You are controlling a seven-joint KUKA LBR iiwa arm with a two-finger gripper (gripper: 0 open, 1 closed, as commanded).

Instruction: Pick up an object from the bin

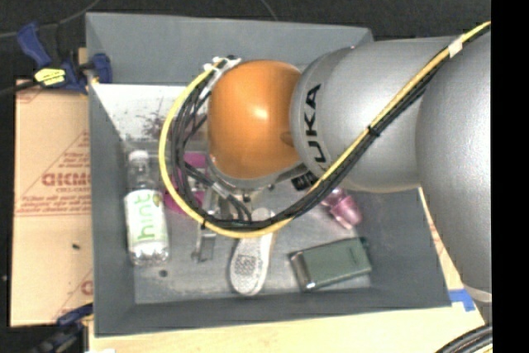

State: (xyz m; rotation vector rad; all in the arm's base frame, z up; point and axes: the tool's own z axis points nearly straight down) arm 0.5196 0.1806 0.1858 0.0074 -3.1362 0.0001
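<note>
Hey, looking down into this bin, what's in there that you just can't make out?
All in the camera view:
- Pink object: mostly under the grey arm, so its kind is unclear.
- Magenta thing beside the bottle: screened by cables and the orange cover, so its shape is unclear.
- White shoe-like piece: its upper end runs under the cables.
- Bin: the arm covers its middle floor.

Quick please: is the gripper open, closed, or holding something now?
Gripper: cannot be told; it is over the middle of the bin, near the clear bottle and the white oval thing.
</note>
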